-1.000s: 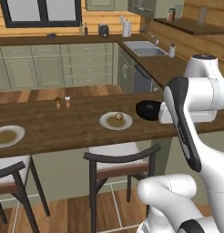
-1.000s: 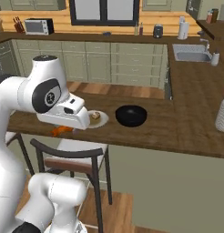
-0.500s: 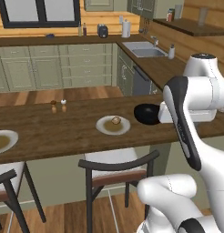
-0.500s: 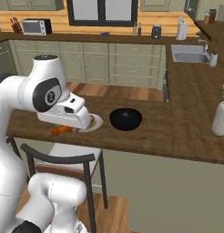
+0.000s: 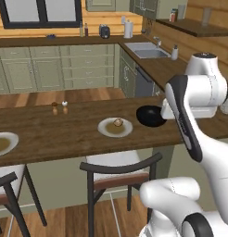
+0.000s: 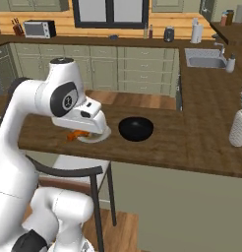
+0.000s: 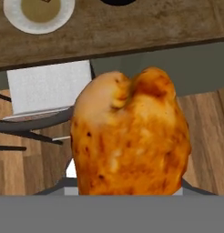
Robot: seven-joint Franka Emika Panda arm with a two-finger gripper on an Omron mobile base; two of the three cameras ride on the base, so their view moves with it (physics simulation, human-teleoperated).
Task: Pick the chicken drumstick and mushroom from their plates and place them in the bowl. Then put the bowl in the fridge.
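Base shifted right; pincer grips glossy orange-brown chicken drumstick. Left base view alone shows mushroom; bowl near the surface's back edge.

A large glossy orange-brown chicken drumstick is seen close to the camera, its bulbous end uppermost. Beyond it, a brown wooden counter is shown, with a round white plate with a beige centre resting on it. A white-seated dark-framed chair is seen below the counter edge.
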